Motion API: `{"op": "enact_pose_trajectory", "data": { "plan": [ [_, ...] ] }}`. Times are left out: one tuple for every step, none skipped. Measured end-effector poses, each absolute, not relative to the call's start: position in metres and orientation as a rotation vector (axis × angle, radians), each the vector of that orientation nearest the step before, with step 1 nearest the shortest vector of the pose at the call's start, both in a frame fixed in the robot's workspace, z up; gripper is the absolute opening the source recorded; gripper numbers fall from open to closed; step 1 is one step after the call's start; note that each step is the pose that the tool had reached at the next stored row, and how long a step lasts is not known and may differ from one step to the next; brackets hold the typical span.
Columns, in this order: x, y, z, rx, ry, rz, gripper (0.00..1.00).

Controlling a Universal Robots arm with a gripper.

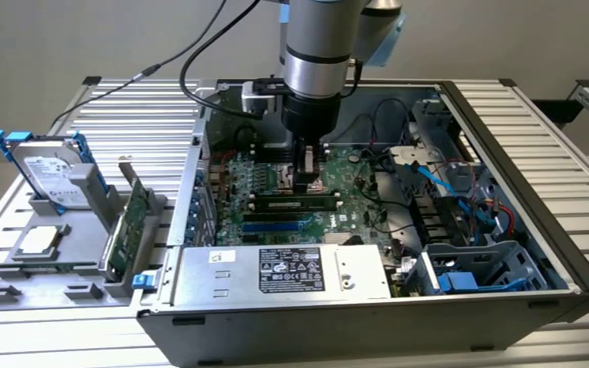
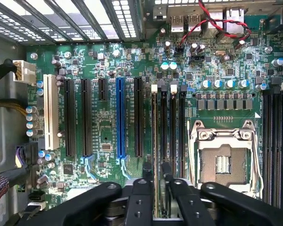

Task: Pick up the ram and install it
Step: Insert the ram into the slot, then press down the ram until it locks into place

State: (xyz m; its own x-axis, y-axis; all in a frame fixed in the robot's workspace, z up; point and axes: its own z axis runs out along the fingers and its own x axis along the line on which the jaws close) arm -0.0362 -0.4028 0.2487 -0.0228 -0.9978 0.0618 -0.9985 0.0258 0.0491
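Observation:
In the wrist view the ram shows edge-on as a thin pale strip standing in the memory slot nearest the long expansion slots, beside the empty processor socket. My gripper straddles that strip near its middle. The black fingertips stand apart, wider than the strip, one close against it and the other with a small gap. In the exterior view my gripper reaches straight down onto the motherboard inside the open computer case; its tips are hidden there.
The ram sits in a slot on the power supply's side of the processor socket. Blue cables and a drive cage fill the case's right side. A grey tray at the exterior view's left holds a hard drive, a silver processor and a green expansion card.

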Motion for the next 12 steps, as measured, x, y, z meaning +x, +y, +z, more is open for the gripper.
{"op": "enact_pose_trajectory", "data": {
  "plan": [
    [-0.0362,-0.4028,0.2487,2.139,-2.192,0.012,0.18],
    [-0.0362,-0.4028,0.2487,2.139,-2.192,0.012,0.13],
    [-0.0362,-0.4028,0.2487,2.139,-2.192,0.012,0.11],
    [-0.0362,-0.4028,0.2487,2.139,-2.192,0.012,0.11],
    [-0.0362,-0.4028,0.2487,2.139,-2.192,0.012,0.11],
    [-0.0362,-0.4028,0.2487,2.139,-2.192,0.012,0.11],
    [-0.0362,-0.4028,0.2487,2.139,-2.192,0.012,0.11],
    [-0.0362,-0.4028,0.2487,2.139,-2.192,0.012,0.11],
    [-0.0362,-0.4028,0.2487,2.139,-2.192,0.012,0.11],
    [-0.0362,-0.4027,0.2487,2.139,-2.192,0.012,0.11],
    [-0.0362,-0.4028,0.2487,2.139,-2.192,0.012,0.11],
    [-0.0362,-0.4028,0.2487,2.139,-2.192,0.012,0.11]
  ]
}}
